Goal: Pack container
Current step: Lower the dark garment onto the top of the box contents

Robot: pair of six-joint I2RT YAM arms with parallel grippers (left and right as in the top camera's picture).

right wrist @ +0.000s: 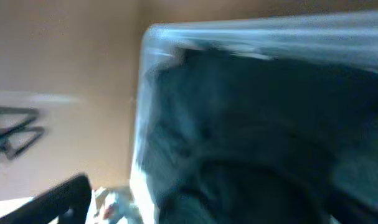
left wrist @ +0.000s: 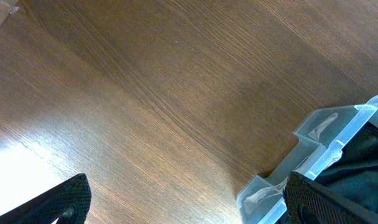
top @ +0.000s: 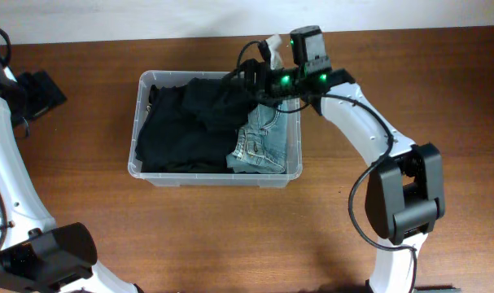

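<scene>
Two arms inspected, with the container [top: 214,181] taken as reference. Off the container's left side, apart from it, the left gripper [left wrist: 185,193] hangs over the bare wooden table [top: 230,236]. Its fingers [left wrist: 67,199] are spread wide with nothing between them but table, and its wrist view shows one moulded corner of the container near the other finger. The container sits upright on the table. A heap of black garments [top: 181,130] fills its left and middle, and a folded denim piece [top: 259,148] lies in its near-right corner. The black cloth humps up toward the far-right part and appears to reach about rim height there. Over that far-right part is the right gripper [top: 245,80], low above the black cloth. Its wrist view is blurred: one finger [right wrist: 51,199] shows at the picture's edge and the other is lost against dark fabric. Neither the spread of these fingers nor any hold on the cloth can be told. Assessment: the step in hand is settling the black garment into the container. Recommended: let go only with the cloth wholly inside the rim, then press the hump flat. Lift straight up so that no fold trails over the wall, and avoid disturbing the denim.
</scene>
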